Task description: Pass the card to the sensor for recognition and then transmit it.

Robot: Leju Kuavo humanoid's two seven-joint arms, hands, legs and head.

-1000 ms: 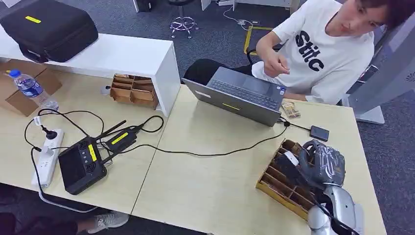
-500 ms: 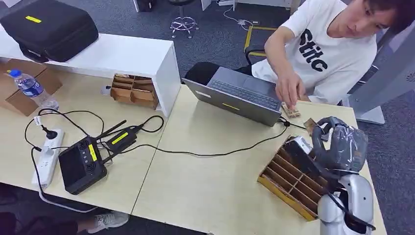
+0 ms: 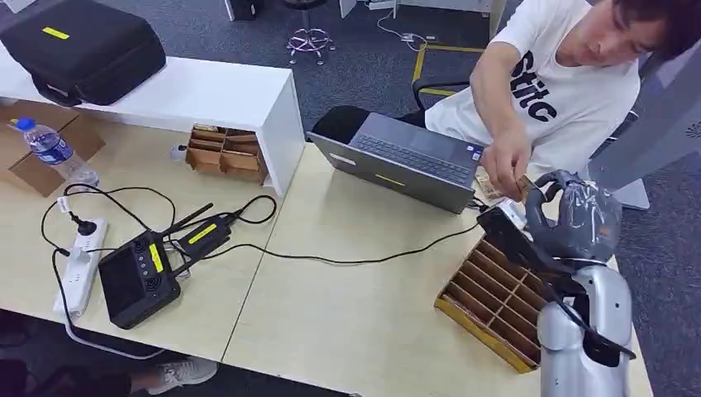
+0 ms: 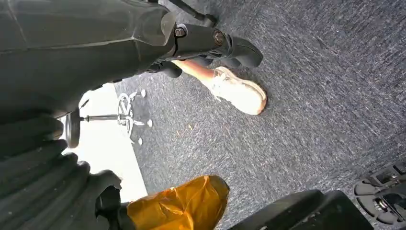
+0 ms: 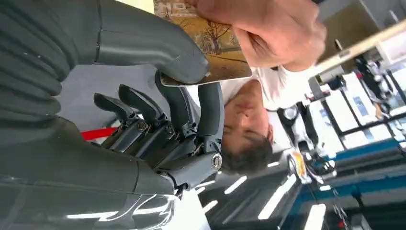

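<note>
Glossy card (image 5: 210, 52) printed with brown autumn trees, flat and stiff, sits pinched between my right hand's (image 5: 158, 120) thick grey thumb (image 5: 158, 50) and dark fingers, at table's 2 o'clock. Person's hand (image 5: 268, 31) grips its far edge. I judge this the handover: hold steady, loosen only once their grip is firm. Left hand (image 4: 43, 177) hangs toward grey carpet (image 4: 311, 96); its state I cannot tell.

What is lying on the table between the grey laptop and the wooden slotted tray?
In the head view, a thin black cable crosses the light wooden table between the grey laptop and wooden slotted tray.
</note>
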